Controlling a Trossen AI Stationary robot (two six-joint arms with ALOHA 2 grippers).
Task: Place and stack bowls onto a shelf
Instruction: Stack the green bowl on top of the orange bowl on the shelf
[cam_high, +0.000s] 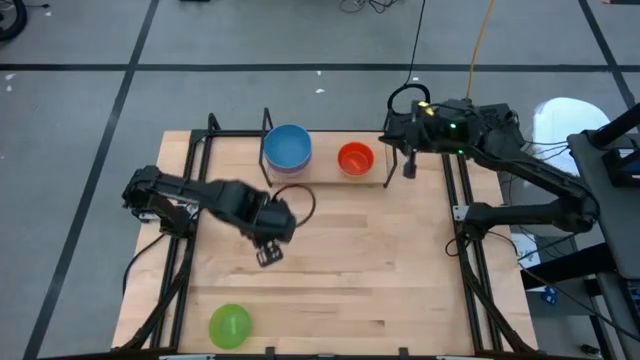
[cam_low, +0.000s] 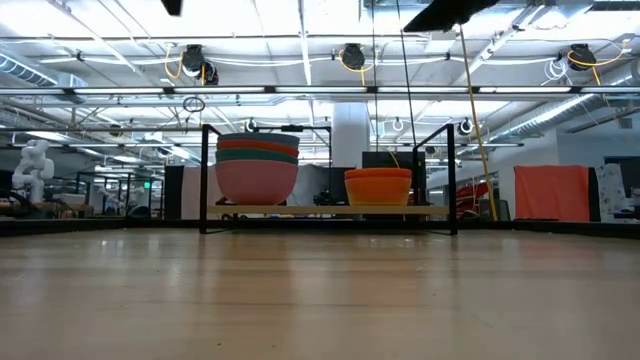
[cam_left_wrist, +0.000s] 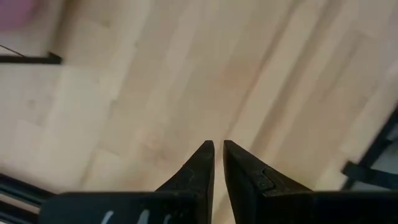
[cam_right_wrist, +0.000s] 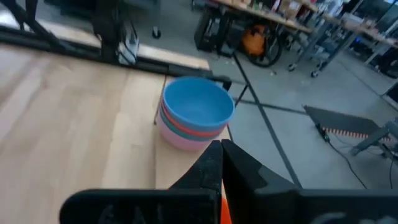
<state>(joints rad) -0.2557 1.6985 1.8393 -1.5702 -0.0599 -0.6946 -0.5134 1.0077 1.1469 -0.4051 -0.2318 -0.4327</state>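
Stacked round plastic bowls (cam_high: 288, 146), blue over what may be teal, orange-red and pink, sit on the black-rod wooden-plank shelf (cam_high: 322, 178); both hands are pressed together, empty.

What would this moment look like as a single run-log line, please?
left gripper: empty, mid-table | right gripper: shut by shelf | green bowl: unplaced

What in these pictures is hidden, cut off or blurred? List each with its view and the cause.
- Bowls under the blue bowl: high view, the top bowl covers the stack.
- Green bowl: absent from the low view, outside its frame.
- Left gripper: high view, motion blur; whether it holds anything is unclear.
- Orange bowl: right wrist view, only a sliver shows behind the right gripper's fingers.
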